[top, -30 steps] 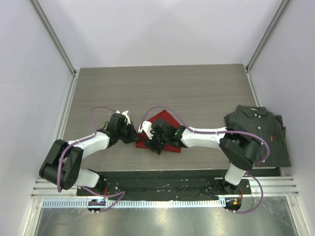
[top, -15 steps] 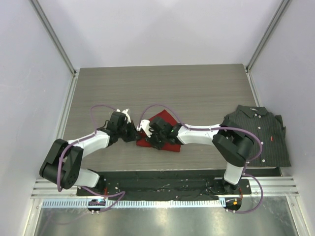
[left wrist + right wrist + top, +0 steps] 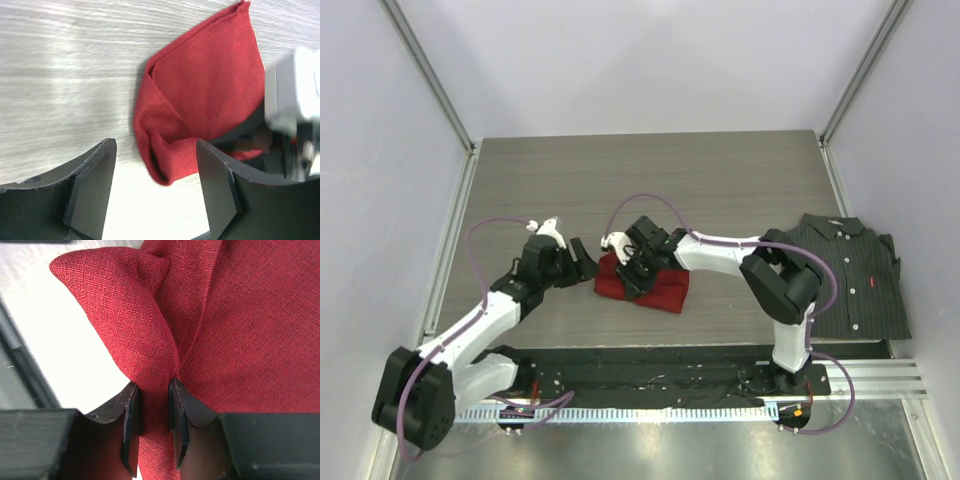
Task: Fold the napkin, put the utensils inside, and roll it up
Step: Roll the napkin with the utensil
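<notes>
**Top view.** The napkin lies bunched on the table, well apart from the shirt. The right gripper is on the napkin's left end, and the left gripper is just beside it. Carry the fold low and evenly, and bring the left gripper in to pin the loose layers.

**Left wrist view.** The left gripper stands spread and empty, with the napkin ahead of it. This view shows the layered, untidy corner.

**Right wrist view.** The right gripper is pinched closed on a ridge of the napkin. The top view hides this grip. No view shows the utensils.
</notes>
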You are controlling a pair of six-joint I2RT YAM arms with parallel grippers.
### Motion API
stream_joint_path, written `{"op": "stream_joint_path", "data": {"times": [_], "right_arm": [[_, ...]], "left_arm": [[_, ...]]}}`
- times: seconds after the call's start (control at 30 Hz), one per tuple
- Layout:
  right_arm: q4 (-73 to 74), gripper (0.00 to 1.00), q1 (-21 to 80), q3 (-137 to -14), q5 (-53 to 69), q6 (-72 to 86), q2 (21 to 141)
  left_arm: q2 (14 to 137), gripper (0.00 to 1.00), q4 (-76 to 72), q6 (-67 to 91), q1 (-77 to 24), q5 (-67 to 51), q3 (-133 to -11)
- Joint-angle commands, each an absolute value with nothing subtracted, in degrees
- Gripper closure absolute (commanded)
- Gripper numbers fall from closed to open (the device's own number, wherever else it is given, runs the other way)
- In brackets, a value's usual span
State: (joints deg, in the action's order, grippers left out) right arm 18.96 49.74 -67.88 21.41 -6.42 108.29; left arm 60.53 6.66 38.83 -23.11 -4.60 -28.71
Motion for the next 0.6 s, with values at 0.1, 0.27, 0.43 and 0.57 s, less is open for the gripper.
{"op": "stream_joint_path", "data": {"times": [0.1, 0.27, 0.43, 0.57], "right_arm": [[29.8, 0.72, 45.8, -72.8, 38.0, -2.6, 114.5], [30.8, 0.72, 42.4, -76.0, 46.5, -1.6, 117.9], [33.5, 0.72, 41.7, -78.4, 47.0, -2.5, 121.6], [34.0, 0.72, 41.5, -79.1, 47.5, -2.8, 123.0]], "left_arm": [[49.9, 0.33, -1.6, 38.4, -22.9, -7.6, -19.8], [49.7, 0.34, -7.0, 38.2, -22.8, -12.7, -17.1], [51.9, 0.35, -11.8, 39.0, -22.9, -13.1, -15.9], [54.4, 0.37, -14.8, 39.5, -22.9, -13.4, -15.4]]}}
